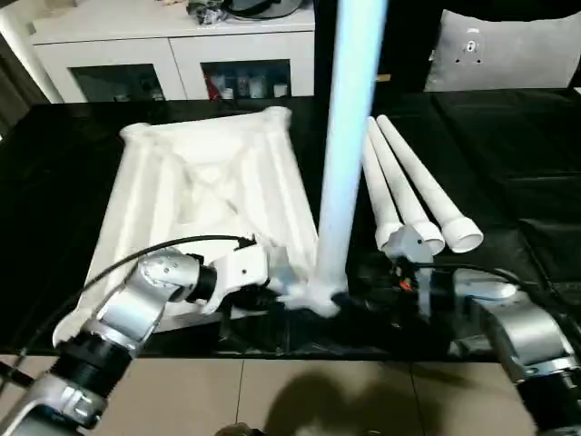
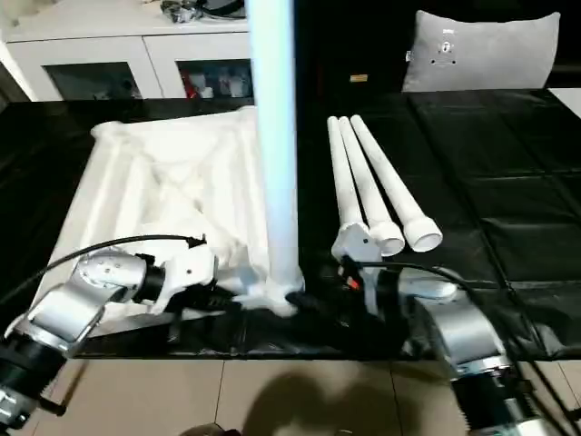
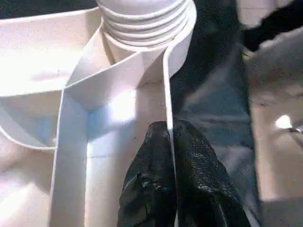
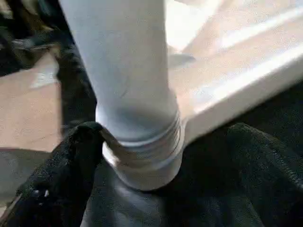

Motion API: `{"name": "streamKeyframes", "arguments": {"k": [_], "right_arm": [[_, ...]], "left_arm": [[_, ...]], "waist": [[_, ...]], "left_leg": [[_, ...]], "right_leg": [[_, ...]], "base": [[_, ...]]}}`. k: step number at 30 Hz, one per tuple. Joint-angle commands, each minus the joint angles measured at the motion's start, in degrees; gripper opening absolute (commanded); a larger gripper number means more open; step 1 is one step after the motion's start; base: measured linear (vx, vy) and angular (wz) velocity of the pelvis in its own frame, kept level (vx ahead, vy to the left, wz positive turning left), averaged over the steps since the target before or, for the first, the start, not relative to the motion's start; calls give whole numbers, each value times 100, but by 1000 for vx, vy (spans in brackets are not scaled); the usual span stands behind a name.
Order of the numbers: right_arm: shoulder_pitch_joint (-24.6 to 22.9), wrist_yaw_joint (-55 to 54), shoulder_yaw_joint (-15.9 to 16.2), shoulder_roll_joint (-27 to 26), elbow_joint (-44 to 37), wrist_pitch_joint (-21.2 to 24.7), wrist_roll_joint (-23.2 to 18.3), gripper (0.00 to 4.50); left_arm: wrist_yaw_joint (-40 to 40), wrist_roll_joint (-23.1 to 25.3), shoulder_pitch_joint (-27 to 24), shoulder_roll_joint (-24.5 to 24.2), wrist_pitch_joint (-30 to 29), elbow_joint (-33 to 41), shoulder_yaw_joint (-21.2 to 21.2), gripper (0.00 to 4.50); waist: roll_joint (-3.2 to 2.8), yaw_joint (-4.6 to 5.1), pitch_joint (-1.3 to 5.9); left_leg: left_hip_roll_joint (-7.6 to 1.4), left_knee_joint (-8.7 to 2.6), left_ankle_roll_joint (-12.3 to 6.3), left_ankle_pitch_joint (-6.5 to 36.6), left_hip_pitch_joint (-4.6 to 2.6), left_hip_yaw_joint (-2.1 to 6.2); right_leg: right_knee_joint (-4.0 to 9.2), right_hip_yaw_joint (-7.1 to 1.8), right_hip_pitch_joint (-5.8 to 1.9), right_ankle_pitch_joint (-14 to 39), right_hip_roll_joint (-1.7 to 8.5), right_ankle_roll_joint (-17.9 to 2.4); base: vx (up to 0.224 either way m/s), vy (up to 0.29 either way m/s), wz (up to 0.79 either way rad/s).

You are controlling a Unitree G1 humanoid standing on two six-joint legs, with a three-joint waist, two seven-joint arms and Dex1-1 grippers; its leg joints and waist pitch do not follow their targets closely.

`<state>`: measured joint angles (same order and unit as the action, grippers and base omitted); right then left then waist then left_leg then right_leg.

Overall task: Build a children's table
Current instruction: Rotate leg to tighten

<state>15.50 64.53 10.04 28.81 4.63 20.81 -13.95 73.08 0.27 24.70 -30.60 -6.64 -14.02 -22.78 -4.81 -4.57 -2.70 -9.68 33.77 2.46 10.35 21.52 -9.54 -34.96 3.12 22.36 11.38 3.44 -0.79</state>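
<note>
Okay, first leg (image 1: 349,136) stands threaded in the tabletop (image 1: 204,186) near corner socket: left gripper (image 3: 169,142) pinches the tabletop rim, right gripper (image 4: 156,156) spread wide around leg base, holding nothing; next I close the right gripper on this same leg to keep screwing it in.

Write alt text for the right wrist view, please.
A white table leg stands upright with its threaded end seated in the corner socket of the white tabletop. The right gripper's black fingers stand spread on either side of the socket, over black sheeting.
</note>
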Motion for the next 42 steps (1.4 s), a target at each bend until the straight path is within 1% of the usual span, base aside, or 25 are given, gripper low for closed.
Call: {"name": "streamKeyframes", "arguments": {"k": [1, 2, 3, 4, 10, 12, 15, 16, 24, 26, 27, 28, 29, 30, 31, 32, 33, 34, 35, 36, 38, 39, 40, 41, 42], "right_arm": [[88, 179, 137, 20, -131, 50, -114, 426], [94, 231, 180, 23, -134, 42, -118, 413], [104, 286, 226, 20, -135, 69, -139, 398], [118, 300, 272, 4, -127, 50, -122, 392], [206, 395, 397, -151, -6, 94, -147, 343], [227, 402, 430, -197, 39, 108, -151, 313], [246, 402, 478, -225, 67, 127, -180, 298], [251, 398, 517, -239, 76, 116, -176, 280], [191, 380, 550, -259, 47, 134, -150, 262], [145, 73, 507, -410, 81, 162, -59, 260], [152, -244, 459, -556, 138, 203, 16, 260], [152, -244, 459, -556, 138, 203, 16, 260], [269, -1141, 263, -1026, 340, 433, 128, 260], [274, -1172, 257, -1043, 348, 441, 132, 260], [325, -1486, 192, -1217, 431, 521, 170, 259], [391, -1827, 137, -1406, 539, 606, 232, 259], [507, -2293, 64, -1690, 734, 673, 309, 259], [585, -2595, 15, -1875, 865, 718, 358, 259], [585, -2595, 15, -1875, 865, 718, 358, 259], [696, -2978, -61, -2098, 1046, 746, 412, 259], [852, -3458, -152, -2368, 1308, 662, 494, 259], [902, -3637, -189, -2447, 1396, 629, 529, 259], [1012, -4046, -274, -2623, 1592, 552, 612, 259], [1019, -4065, -275, -2629, 1605, 536, 620, 259], [1049, -4159, -281, -2660, 1667, 462, 661, 259]], "left_arm": [[381, -33, 73, -46, 206, 109, -240, 0], [431, -40, 73, -55, 238, 120, -246, 0], [471, -49, 74, -61, 271, 124, -249, 0], [490, -51, 73, -64, 297, 123, -254, 0], [585, -45, 94, -76, 491, 5, -295, 0], [595, -35, 95, -76, 502, 4, -305, 0], [609, -12, 95, -80, 517, -2, -317, 0], [617, -7, 89, -84, 514, 7, -323, 0], [551, -31, 56, -78, 384, 53, -286, 0], [351, -104, -33, -25, 105, 150, -149, 0], [139, -166, -106, 66, -146, 241, -44, 0], [139, -166, -106, 66, -146, 241, -44, 0], [-565, -213, -232, 423, -819, 428, 185, 0], [-589, -212, -235, 436, -842, 433, 192, 0], [-836, -207, -268, 565, -1065, 491, 257, 0], [-1106, -187, -289, 723, -1264, 545, 319, 0], [-1461, -177, -307, 969, -1541, 639, 406, 0], [-1695, -172, -317, 1136, -1717, 702, 463, 0], [-1695, -172, -317, 1136, -1717, 702, 463, 0], [-1950, -143, -315, 1323, -1864, 751, 513, 0], [-2282, -38, -287, 1547, -1970, 767, 544, 0], [-2389, 17, -271, 1610, -1981, 755, 545, 0], [-2632, 148, -235, 1751, -2004, 726, 544, 0], [-2656, 155, -228, 1768, -2003, 717, 548, 0], [-2773, 187, -195, 1849, -1996, 672, 565, 0]], "waist": [[82, -13, 354], [79, -31, 354], [109, -35, 353], [91, -56, 352], [90, -53, 353], [95, -57, 358], [88, -61, 361], [89, -63, 363], [91, -63, 362], [96, -56, 358], [87, -48, 357], [88, -34, 341], [67, -8, 337], [71, 43, 299], [85, 87, 300], [69, 171, 282], [50, 198, 277], [75, 259, 286], [77, 285, 301], [77, 304, 295], [78, 325, 310], [83, 320, 316], [75, 324, 320], [66, 317, 325], [150, 313, 333]], "left_leg": [[-337, -348, -436, 1024, -49, 97], [-339, -348, -429, 1015, -53, 92], [-342, -351, -428, 1010, -56, 87], [-346, -353, -411, 1031, -61, 91], [-336, -358, -317, 1104, -59, 95], [-335, -352, -323, 1052, -55, 91], [-337, -352, -336, 1003, -49, 93], [-336, -349, -332, 1007, -54, 92], [-332, -346, -321, 973, -51, 90], [-332, -349, -307, 1008, -49, 87], [-329, -355, -289, 1014, -49, 91], [-324, -363, -246, 1076, -52, 92], [-326, -368, -203, 1141, -57, 88], [-314, -399, -120, 1316, -53, 98], [-295, -393, -8, 1525, -97, 112], [-285, -419, 52, 1604, -55, 137], [-286, -433, 85, 1631, -49, 147], [-274, -417, 105, 1756, -80, 145], [-276, -409, 109, 1735, -82, 149], [-271, -412, 64, 1676, -63, 144], [-260, -389, 3, 1591, -71, 130], [-260, -374, -35, 1507, -85, 113], [-262, -377, -50, 1432, -68, 113], [-268, -382, -47, 1380, -62, 119], [-273, -383, -69, 1332, -50, 111]], "right_leg": [[432, -267, -253, 1119, 470, -1220], [433, -267, -245, 1117, 467, -1230], [436, -269, -246, 1124, 469, -1230], [432, -269, -242, 1182, 474, -1232], [436, -270, -241, 1316, 474, -1180], [429, -274, -244, 1255, 475, -1178], [419, -267, -246, 1172, 469, -1195], [421, -268, -246, 1170, 473, -1197], [416, -266, -248, 1160, 468, -1193], [418, -267, -249, 1215, 472, -1193], [423, -264, -247, 1254, 470, -1187], [438, -265, -235, 1360, 473, -1184], [429, -268, -235, 1432, 468, -1190], [463, -254, -225, 1723, 471, -1164], [490, -253, -215, 2132, 476, -1061], [498, -242, -251, 2327, 475, -981], [501, -234, -243, 2381, 470, -948], [547, -230, -216, 2491, 469, -892], [528, -240, -233, 2425, 479, -903], [541, -246, -229, 2368, 472, -898], [552, -255, -216, 2256, 462, -908], [556, -264, -192, 2129, 450, -936], [537, -259, -209, 1996, 450, -971], [528, -250, -217, 1875, 445, -984], [531, -248, -233, 1800, 446, -979]], "base": [[0, 0, 0], [0, 0, 0], [0, 0, 0], [0, 0, 0], [0, 0, 0], [0, 0, 0], [0, 0, 0], [0, 0, 0], [0, 0, 0], [0, 0, 0], [0, 0, 0], [0, 0, 0], [0, 0, 0], [0, 0, 0], [0, 0, 0], [0, 0, 0], [0, 0, 0], [0, 0, 0], [0, 0, 0], [0, 0, 0], [0, 0, 0], [0, 0, 0], [0, 0, 0], [0, 0, 0], [0, 0, 0]]}}
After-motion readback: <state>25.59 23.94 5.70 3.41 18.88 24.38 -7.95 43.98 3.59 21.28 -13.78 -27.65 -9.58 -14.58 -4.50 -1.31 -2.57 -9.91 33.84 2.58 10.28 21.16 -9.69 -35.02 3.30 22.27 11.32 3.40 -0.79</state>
